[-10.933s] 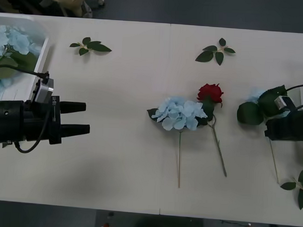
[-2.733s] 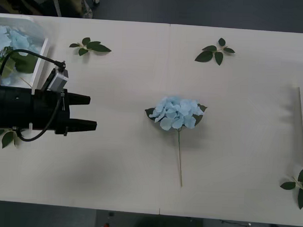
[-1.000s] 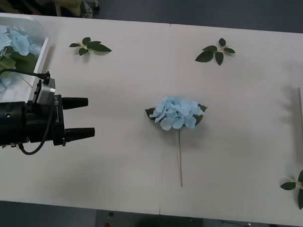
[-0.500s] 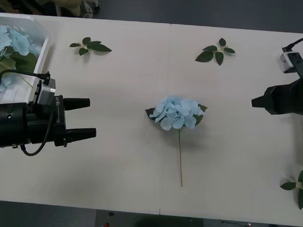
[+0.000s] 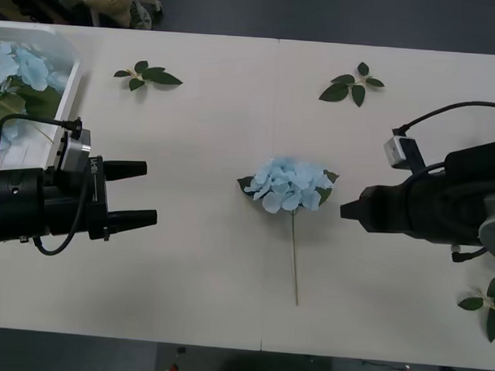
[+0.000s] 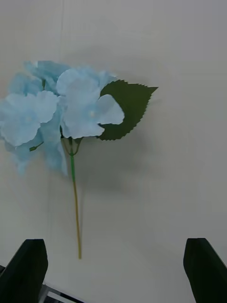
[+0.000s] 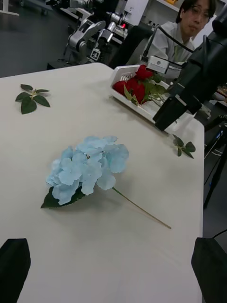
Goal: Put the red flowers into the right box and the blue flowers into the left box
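One blue flower (image 5: 290,185) lies mid-table, its stem pointing at the near edge; the right wrist view has it close ahead (image 6: 61,106) and the left wrist view farther off (image 7: 87,168). My right gripper (image 5: 349,211) hovers just right of its head, open, holding nothing. My left gripper (image 5: 137,195) stands open well to the flower's left, also holding nothing. The left box (image 5: 69,88) at the far left corner holds more blue flowers (image 5: 20,63). Across the table, the right box (image 7: 124,97) holds the red flowers (image 7: 137,84).
Green leaf sprigs lie at the back left (image 5: 147,75), the back centre (image 5: 353,83) and the near right edge (image 5: 489,304). Bare tabletop surrounds the flower. The table's near edge runs just below the stem's end.
My right arm has swung in from the far right, forward and leftward, to just beside the flower's head. The left gripper has held still. Earlier, a red rose and a second hydrangea left the table.
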Tool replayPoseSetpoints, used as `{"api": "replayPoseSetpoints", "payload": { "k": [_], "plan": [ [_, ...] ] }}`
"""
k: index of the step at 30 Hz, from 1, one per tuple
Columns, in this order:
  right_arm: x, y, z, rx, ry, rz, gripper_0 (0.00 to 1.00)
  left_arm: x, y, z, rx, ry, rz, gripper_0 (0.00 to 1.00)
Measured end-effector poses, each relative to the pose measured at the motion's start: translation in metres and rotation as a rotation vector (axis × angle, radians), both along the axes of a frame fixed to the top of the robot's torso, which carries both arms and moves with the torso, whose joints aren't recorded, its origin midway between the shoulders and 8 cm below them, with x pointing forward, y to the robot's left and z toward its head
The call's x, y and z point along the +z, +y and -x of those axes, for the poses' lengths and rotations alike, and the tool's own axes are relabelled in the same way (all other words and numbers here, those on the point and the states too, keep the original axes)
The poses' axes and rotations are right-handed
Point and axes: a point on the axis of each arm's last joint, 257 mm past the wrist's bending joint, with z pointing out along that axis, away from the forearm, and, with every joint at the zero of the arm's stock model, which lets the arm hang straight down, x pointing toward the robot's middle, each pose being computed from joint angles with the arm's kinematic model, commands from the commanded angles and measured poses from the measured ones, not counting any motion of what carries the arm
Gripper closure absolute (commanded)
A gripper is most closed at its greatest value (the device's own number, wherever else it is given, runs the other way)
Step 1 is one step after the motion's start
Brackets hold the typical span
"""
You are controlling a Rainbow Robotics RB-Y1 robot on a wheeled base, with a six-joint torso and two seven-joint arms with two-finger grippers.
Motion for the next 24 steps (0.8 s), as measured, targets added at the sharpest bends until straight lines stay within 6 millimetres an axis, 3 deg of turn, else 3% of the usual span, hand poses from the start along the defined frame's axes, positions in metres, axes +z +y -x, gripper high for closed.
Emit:
{"api": "replayPoseSetpoints", "payload": {
  "k": [6,14,19,24],
  "plan": [
    [-0.014,0.041,0.006,-0.009,0.059,-0.069,0.15,0.000,0.000,0.000,0.000,0.000,0.000,0.00],
    [-0.040,0.078,-0.023,0.002,0.056,-0.036,0.16,0.000,0.000,0.000,0.000,0.000,0.000,0.00],
    [-0.055,0.096,-0.036,0.007,0.061,-0.026,0.16,0.000,0.000,0.000,0.000,0.000,0.000,0.00],
    [-0.074,0.103,-0.033,0.039,0.073,0.005,0.16,0.000,0.000,0.000,0.000,0.000,0.000,0.00]
  ]
}}
